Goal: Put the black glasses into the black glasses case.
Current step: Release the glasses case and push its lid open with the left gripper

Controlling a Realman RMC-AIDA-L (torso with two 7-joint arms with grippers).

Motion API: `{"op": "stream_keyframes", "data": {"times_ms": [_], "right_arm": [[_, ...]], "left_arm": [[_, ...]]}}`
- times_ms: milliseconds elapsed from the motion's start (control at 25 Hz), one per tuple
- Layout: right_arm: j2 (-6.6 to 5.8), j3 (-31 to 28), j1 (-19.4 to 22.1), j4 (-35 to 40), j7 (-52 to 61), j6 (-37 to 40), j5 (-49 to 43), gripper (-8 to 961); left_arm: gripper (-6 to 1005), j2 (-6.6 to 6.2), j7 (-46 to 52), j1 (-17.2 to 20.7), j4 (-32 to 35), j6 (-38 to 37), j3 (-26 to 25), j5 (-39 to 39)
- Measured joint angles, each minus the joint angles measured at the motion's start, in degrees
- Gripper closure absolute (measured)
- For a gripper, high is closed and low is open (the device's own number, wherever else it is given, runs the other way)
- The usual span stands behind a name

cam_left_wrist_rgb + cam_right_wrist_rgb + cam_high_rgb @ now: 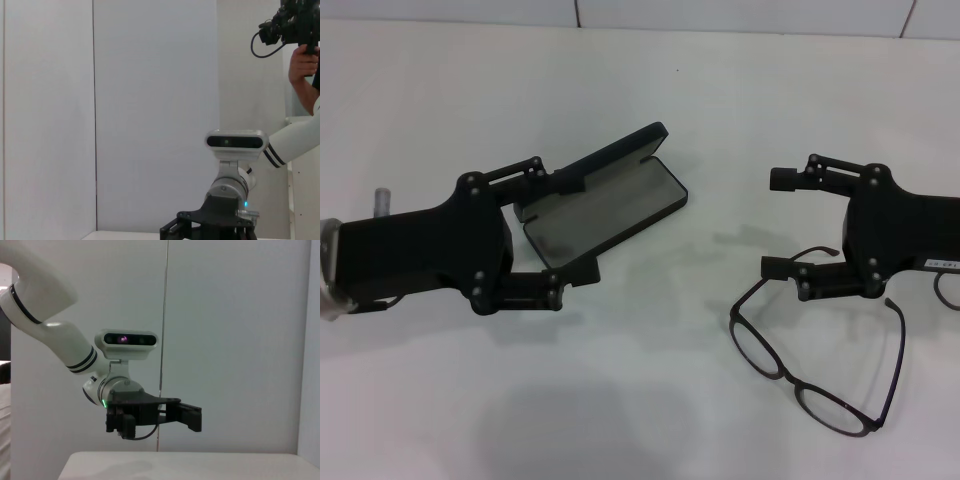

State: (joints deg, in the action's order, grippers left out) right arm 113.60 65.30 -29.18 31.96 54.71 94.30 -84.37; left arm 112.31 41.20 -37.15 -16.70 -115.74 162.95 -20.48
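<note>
The black glasses case (610, 208) lies open in the middle of the white table (650, 80), grey lining up, its lid (615, 155) raised on the far side. My left gripper (578, 228) is open, with one finger by the lid and the other past the near corner of the case, so the case's left end lies between them. The black glasses (757, 345) lie unfolded on the table at the right, lenses toward me. My right gripper (780, 222) is open just beyond them, its nearer finger over one temple arm.
A wall runs along the table's far edge. The left wrist view shows the right arm (225, 200) and a person's hand (300, 65) with a camera. The right wrist view shows the left arm (125, 410) above the table.
</note>
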Motion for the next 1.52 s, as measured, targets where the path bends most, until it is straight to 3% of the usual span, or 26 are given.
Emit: {"op": "stream_keyframes", "data": {"times_ms": [600, 880, 1080, 1160, 1520], "right_arm": [[0.31, -0.13, 0.01, -0.09, -0.30, -0.06, -1.33, 68], [0.31, 0.00, 0.03, -0.06, -0.31, -0.05, -1.45, 68], [0.31, 0.00, 0.81, 0.03, -0.31, 0.26, -1.53, 69], [0.31, 0.00, 0.97, 0.05, -0.31, 0.28, -1.86, 69], [0.50, 0.00, 1.20, 0.05, -0.45, 0.08, -3.13, 69]], "left_arm": [[137, 0.73, 3.71, -1.47, -1.17, 1.79, 0.00, -2.13], [143, 2.45, 19.39, -8.71, -12.33, 7.09, 0.03, -3.02], [148, 6.27, 26.52, -15.05, -20.48, 15.85, 0.07, 2.95], [150, 7.24, 27.01, -17.13, -21.32, 18.53, 0.09, 6.09], [157, 7.37, 30.90, -22.25, -19.80, 27.59, 0.09, 13.54]]}}
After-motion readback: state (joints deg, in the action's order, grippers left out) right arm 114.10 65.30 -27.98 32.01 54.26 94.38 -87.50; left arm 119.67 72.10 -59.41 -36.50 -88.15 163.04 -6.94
